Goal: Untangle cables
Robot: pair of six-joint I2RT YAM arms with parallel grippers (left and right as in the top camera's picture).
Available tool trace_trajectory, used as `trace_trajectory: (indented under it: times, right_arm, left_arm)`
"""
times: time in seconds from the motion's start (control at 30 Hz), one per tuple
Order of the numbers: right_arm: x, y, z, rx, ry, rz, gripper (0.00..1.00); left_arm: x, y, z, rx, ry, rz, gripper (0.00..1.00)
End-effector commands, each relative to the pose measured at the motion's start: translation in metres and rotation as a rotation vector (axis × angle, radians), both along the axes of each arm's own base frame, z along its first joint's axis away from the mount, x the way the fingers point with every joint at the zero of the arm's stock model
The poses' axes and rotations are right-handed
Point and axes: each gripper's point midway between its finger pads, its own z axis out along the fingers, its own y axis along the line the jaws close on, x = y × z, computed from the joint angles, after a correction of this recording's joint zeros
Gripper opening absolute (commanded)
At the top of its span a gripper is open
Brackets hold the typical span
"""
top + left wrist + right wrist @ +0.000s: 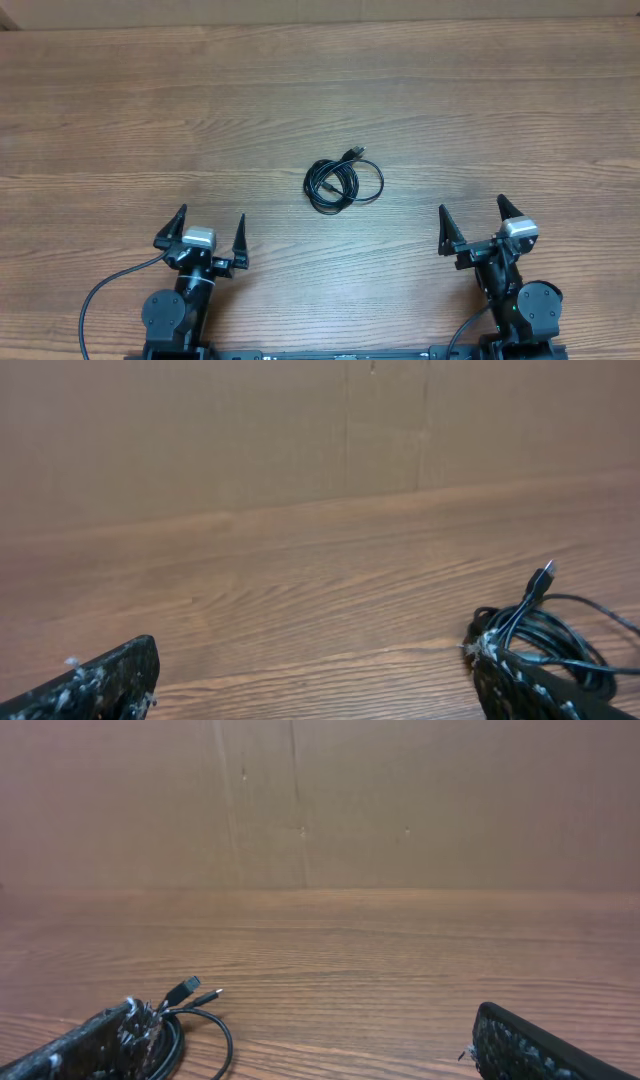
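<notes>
The left claw (212, 214) and the right claw (470, 204) both stood wide and empty near the robot's edge of the tabletop (150, 100), so the untangling looked not yet begun. The cables (343, 184) lay untouched about mid-tabletop, well apart from both claws: one small black coil of overlapping loops, with plug ends poking toward the far edge

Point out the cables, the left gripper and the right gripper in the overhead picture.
cables (328, 188), overhead view, on the thick bundled side of the coil.
left gripper (212, 213), overhead view, midway between its open fingertips.
right gripper (470, 203), overhead view, midway between its open fingertips.
</notes>
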Motion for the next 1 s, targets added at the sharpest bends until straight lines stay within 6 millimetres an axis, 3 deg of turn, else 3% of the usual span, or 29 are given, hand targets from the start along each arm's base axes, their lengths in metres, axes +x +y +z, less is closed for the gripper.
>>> trace_trajectory:
  times: [0.0,0.13,0.53,0.8,0.97]
  right_arm:
    - [0.001,-0.004,-0.002,0.075,0.018,-0.028,1.00]
    - [-0.001,-0.013,0.003,0.106,0.038,-0.083,1.00]
    - [-0.011,-0.014,0.007,0.086,0.176,-0.089,1.00]
    - [-0.004,-0.011,0.008,0.091,0.303,-0.087,1.00]
    - [0.004,-0.009,0.005,0.076,0.413,-0.083,1.00]
  left_arm:
    - [-0.001,-0.001,0.000,-0.081,0.012,-0.002,1.00]
    - [-0.002,-0.001,0.000,-0.118,0.031,0.001,1.00]
    - [-0.005,0.000,-0.002,-0.104,0.222,0.017,1.00]
    - [0.013,-0.002,0.002,-0.096,0.428,0.023,1.00]
    - [0.029,-0.006,0.014,-0.094,0.562,0.014,1.00]
